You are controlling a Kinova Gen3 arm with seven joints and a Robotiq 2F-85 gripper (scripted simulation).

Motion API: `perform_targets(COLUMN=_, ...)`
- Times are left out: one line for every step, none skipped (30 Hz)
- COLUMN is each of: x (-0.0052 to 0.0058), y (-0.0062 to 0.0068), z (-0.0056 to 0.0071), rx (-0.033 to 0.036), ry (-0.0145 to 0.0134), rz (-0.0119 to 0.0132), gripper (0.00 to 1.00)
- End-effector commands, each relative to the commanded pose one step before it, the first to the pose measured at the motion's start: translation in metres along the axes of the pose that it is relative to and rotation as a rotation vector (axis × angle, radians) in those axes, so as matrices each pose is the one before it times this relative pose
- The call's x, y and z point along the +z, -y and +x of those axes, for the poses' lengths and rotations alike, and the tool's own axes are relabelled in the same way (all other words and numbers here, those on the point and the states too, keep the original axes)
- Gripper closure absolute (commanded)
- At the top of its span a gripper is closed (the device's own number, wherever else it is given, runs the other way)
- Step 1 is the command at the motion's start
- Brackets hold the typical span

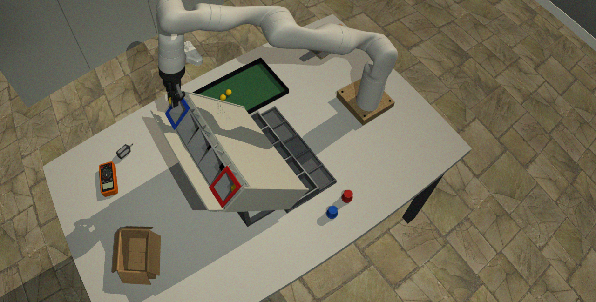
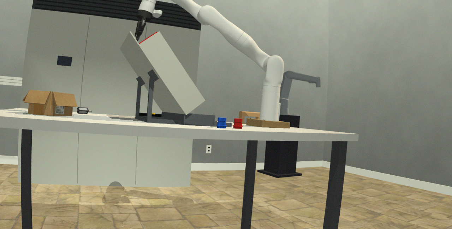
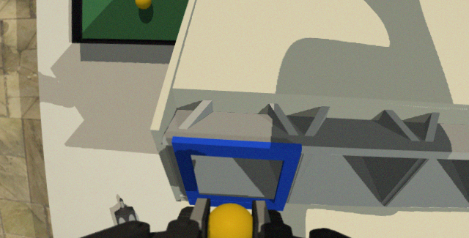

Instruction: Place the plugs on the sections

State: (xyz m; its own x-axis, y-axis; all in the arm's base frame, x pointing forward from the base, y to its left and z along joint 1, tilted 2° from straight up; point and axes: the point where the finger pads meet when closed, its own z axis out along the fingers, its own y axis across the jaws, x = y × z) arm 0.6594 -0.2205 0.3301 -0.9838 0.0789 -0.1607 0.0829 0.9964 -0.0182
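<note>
I'm holding the gripper (image 1: 174, 105) (image 2: 137, 39) (image 3: 230, 217) at the blue-banded funnel (image 1: 167, 113) (image 2: 137, 41) (image 3: 236, 150), pads clamped on a yellow marble (image 3: 231, 221).I'm holding a yellow marble (image 3: 231, 221) clamped btwn the fingers of my gripper (image 1: 174, 104) (image 2: 136, 39) (image 3: 231, 216), by the blue-banded funnel (image 1: 169, 119) (image 3: 237, 150). Red-banded funnel (image 1: 213, 194) (image 2: 148, 37) is sitting at the cover's (image 1: 254, 150) (image 2: 172, 69) (image 3: 234, 47) other end, w/ a marble showing inside. Red plug (image 1: 347, 196) (image 2: 238, 123) & blue plug (image 1: 332, 211) (image 2: 221, 122) are standing upright on the tbl (image 1: 387, 166) (image 2: 284, 133) (image 3: 110, 179), near each other, outside the sectioned tray (image 1: 301, 139) (image 2: 198, 119). Two marbles are showing in the green tray (image 1: 266, 81) (image 3: 110, 11) from the top.

Plain wood grain is seen on the arm's base board (image 1: 348, 106) (image 2: 253, 122); brown cardboard on the open box (image 1: 154, 254) (image 2: 64, 99); glossy, smooth plastic is suggested by the blue plug (image 1: 332, 211) (image 2: 221, 123); the desk (image 1: 396, 154) (image 2: 284, 134) is finished smooth and matt.
</note>
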Motion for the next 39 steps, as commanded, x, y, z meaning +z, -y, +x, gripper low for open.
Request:
perform_targets(x=-0.00065, y=0.00002, z=0.00000, rx=0.01000, ry=-0.18154, rz=-0.04343, gripper=1.00)
perform_targets(x=0.00000, y=0.00000, z=0.00000, rx=0.00000, ry=0.00000, rz=0.00000, gripper=1.00)
perform_targets(x=0.00000, y=0.00000, z=0.00000, rx=0.00000, ry=0.00000, rz=0.00000, gripper=1.00)
perform_targets(x=0.00000, y=0.00000, z=0.00000, rx=0.00000, ry=0.00000, rz=0.00000, gripper=1.00)
perform_targets(x=0.00000, y=0.00000, z=0.00000, rx=0.00000, ry=0.00000, rz=0.00000, gripper=1.00)
perform_targets(x=0.00000, y=0.00000, z=0.00000, rx=0.00000, ry=0.00000, rz=0.00000, gripper=1.00)
perform_targets(x=0.00000, y=0.00000, z=0.00000, rx=0.00000, ry=0.00000, rz=0.00000, gripper=1.00)
perform_targets(x=0.00000, y=0.00000, z=0.00000, rx=0.00000, ry=0.00000, rz=0.00000, gripper=1.00)
perform_targets(x=0.00000, y=0.00000, z=0.00000, rx=0.00000, ry=0.00000, rz=0.00000, gripper=1.00)
perform_targets(x=0.02994, y=0.00000, z=0.00000, rx=0.00000, ry=0.00000, rz=0.00000, gripper=1.00)
perform_targets(x=0.00000, y=0.00000, z=0.00000, rx=0.00000, ry=0.00000, rz=0.00000, gripper=1.00)
perform_targets(x=0.00000, y=0.00000, z=0.00000, rx=0.00000, ry=0.00000, rz=0.00000, gripper=1.00)
perform_targets(x=0.00000, y=0.00000, z=0.00000, rx=0.00000, ry=0.00000, rz=0.00000, gripper=1.00)
perform_targets(x=0.00000, y=0.00000, z=0.00000, rx=0.00000, ry=0.00000, rz=0.00000, gripper=1.00)
perform_targets(x=0.00000, y=0.00000, z=0.00000, rx=0.00000, ry=0.00000, rz=0.00000, gripper=1.00)
perform_targets(x=0.00000, y=0.00000, z=0.00000, rx=0.00000, ry=0.00000, rz=0.00000, gripper=1.00)
perform_targets(x=0.00000, y=0.00000, z=0.00000, rx=0.00000, ry=0.00000, rz=0.00000, gripper=1.00)
perform_targets(x=0.00000, y=0.00000, z=0.00000, rx=0.00000, ry=0.00000, rz=0.00000, gripper=1.00)
perform_targets(x=0.00000, y=0.00000, z=0.00000, rx=0.00000, ry=0.00000, rz=0.00000, gripper=1.00)
perform_targets(x=0.00000, y=0.00000, z=0.00000, rx=0.00000, ry=0.00000, rz=0.00000, gripper=1.00)
perform_targets(x=0.00000, y=0.00000, z=0.00000, rx=0.00000, ry=0.00000, rz=0.00000, gripper=1.00)
perform_targets(x=0.00000, y=0.00000, z=0.00000, rx=0.00000, ry=0.00000, rz=0.00000, gripper=1.00)
perform_targets(x=0.00000, y=0.00000, z=0.00000, rx=0.00000, ry=0.00000, rz=0.00000, gripper=1.00)
perform_targets(x=0.00000, y=0.00000, z=0.00000, rx=0.00000, ry=0.00000, rz=0.00000, gripper=1.00)
perform_targets(x=0.00000, y=0.00000, z=0.00000, rx=0.00000, ry=0.00000, rz=0.00000, gripper=1.00)
perform_targets(x=0.00000, y=0.00000, z=0.00000, rx=0.00000, ry=0.00000, rz=0.00000, gripper=1.00)
perform_targets(x=-0.00202, y=0.00065, z=-0.00030, rx=-0.00939, ry=0.13829, rz=0.03450, gripper=0.00)
perform_targets(x=0.00000, y=0.00000, z=0.00000, rx=0.00000, ry=0.00000, rz=0.00000, gripper=0.00)
perform_targets(x=0.00000, y=0.00000, z=0.00000, rx=0.00000, ry=0.00000, rz=0.00000, gripper=0.00)
perform_targets(x=0.00000, y=0.00000, z=0.00000, rx=0.00000, ry=0.00000, rz=0.00000, gripper=0.00)
perform_targets(x=0.00000, y=0.00000, z=0.00000, rx=0.00000, ry=0.00000, rz=0.00000, gripper=0.00)
perform_targets(x=0.00000, y=0.00000, z=0.00000, rx=0.00000, ry=0.00000, rz=0.00000, gripper=0.00)
perform_targets(x=0.00000, y=0.00000, z=0.00000, rx=0.00000, ry=0.00000, rz=0.00000, gripper=0.00)
perform_targets(x=0.00000, y=0.00000, z=0.00000, rx=0.00000, ry=0.00000, rz=0.00000, gripper=0.00)
perform_targets(x=0.00000, y=0.00000, z=0.00000, rx=0.00000, ry=0.00000, rz=0.00000, gripper=0.00)
perform_targets(x=0.00000, y=0.00000, z=0.00000, rx=0.00000, ry=0.00000, rz=0.00000, gripper=0.00)
perform_targets(x=0.00000, y=0.00000, z=0.00000, rx=0.00000, ry=0.00000, rz=0.00000, gripper=0.00)
perform_targets(x=0.00000, y=0.00000, z=0.00000, rx=0.00000, ry=0.00000, rz=0.00000, gripper=0.00)
perform_targets(x=0.00000, y=0.00000, z=0.00000, rx=0.00000, ry=0.00000, rz=0.00000, gripper=0.00)
